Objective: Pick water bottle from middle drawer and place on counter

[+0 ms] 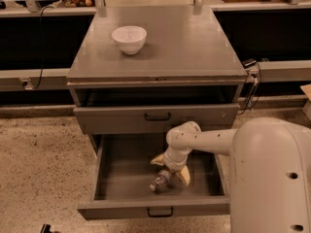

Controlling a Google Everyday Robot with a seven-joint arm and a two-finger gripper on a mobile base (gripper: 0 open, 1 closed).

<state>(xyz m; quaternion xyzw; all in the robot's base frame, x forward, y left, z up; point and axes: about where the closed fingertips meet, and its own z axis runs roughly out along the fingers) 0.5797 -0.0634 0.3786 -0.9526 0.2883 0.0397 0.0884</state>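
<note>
Nearest the camera: robot's white body [272, 178], low right, well to the right of the gripper. Its arm [206, 141] runs leftward and bends down into the pulled-out middle drawer [155, 208].

Drawer front panel with black pull handle [160, 211] sits just nearer than the gripper. Speckled floor [39, 169] lies well off to the gripper's left.

Gripper [170, 169] is inside the drawer, low over its floor, right of centre. The tan fingers [184, 175] are spread apart, not clamped on anything.

Water bottle [160, 180] lies on its side on the drawer floor, directly under the gripper and slightly to its near-left, between the spread fingers. Whether either finger touches it cannot be told.

Beyond and above the gripper: a closed grey drawer [121, 116] with a taller front, then a dark open slot under the top.

Farther still: the table [194, 47], flat grey. A white bowl [129, 39] stands on it, far-left of the gripper and well apart from it.
</note>
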